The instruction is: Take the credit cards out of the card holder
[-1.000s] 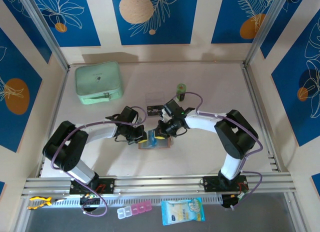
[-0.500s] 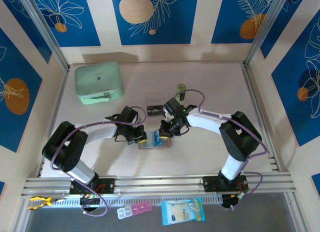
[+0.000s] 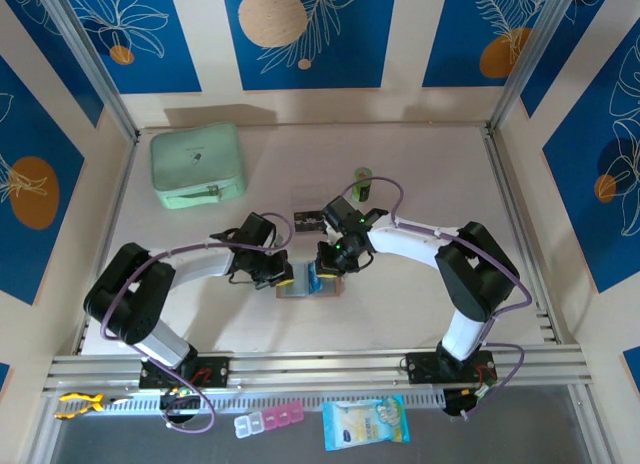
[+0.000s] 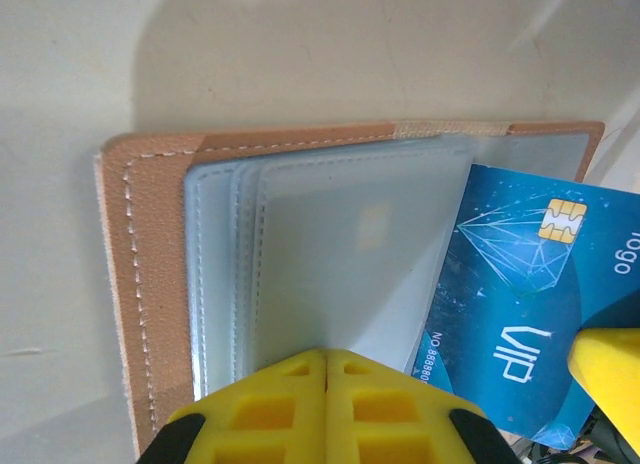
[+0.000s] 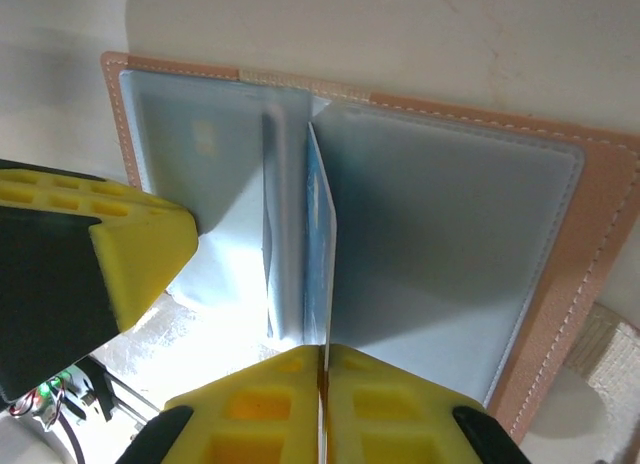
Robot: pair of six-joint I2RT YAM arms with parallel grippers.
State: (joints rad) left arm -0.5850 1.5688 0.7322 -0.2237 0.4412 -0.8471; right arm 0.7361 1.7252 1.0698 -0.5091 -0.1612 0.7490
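Note:
The tan card holder (image 3: 300,289) lies open on the table, grey pockets (image 4: 330,254) up. My left gripper (image 4: 327,356) is shut, its tips down on the left pocket leaf; whether it pinches the leaf I cannot tell. A blue credit card (image 4: 520,284) with a chip and "VIP" sticks partly out of a pocket. My right gripper (image 5: 322,356) is shut on this card (image 5: 320,244), which stands edge-on over the holder's (image 5: 600,214) fold. In the top view the two grippers, left (image 3: 283,274) and right (image 3: 322,267), meet over the holder.
A mint-green zip case (image 3: 197,164) sits at the back left and a green cylinder (image 3: 363,183) behind the right arm. A dark card (image 3: 308,221) lies on the table just beyond the holder. A pill box (image 3: 268,419) and a blue packet (image 3: 366,421) lie below the rail.
The right wrist has shifted slightly to the left with the blue card in its fingers. The left arm and the card holder have stayed put.

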